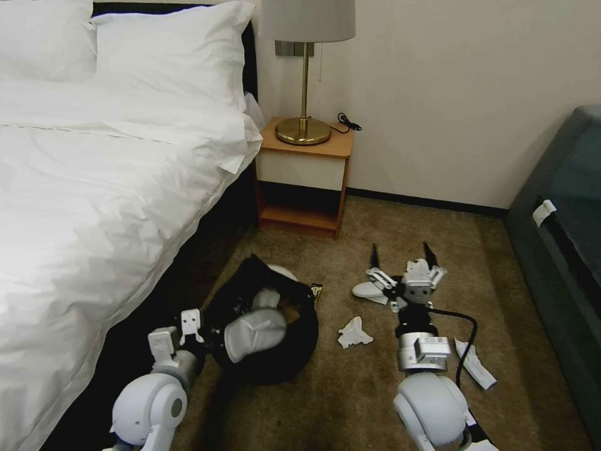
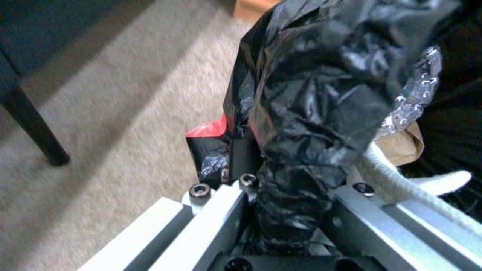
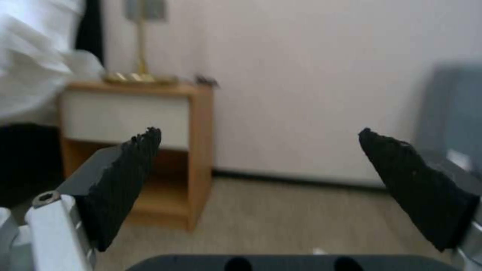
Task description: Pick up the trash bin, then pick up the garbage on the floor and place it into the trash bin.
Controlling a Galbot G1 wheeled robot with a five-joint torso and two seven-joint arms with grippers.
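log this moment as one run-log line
left gripper: shut on trash bin rim | right gripper: open, empty, above carpet | tissue: on floor

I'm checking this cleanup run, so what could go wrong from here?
1. The left hand pinches only the trash bin's crinkly black liner, which might slip or tear.
2. A white slipper sits across the bin's mouth and may tumble out.
3. The right hand, open, hovers above another slipper.

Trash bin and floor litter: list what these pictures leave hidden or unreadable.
- Trash bin contents: in the head view a white slipper covers what lies beneath.
- Left gripper: in the left wrist view the black bag wraps its fingertips.
- White piece on the carpet: in the head view the open right gripper partly hides it.
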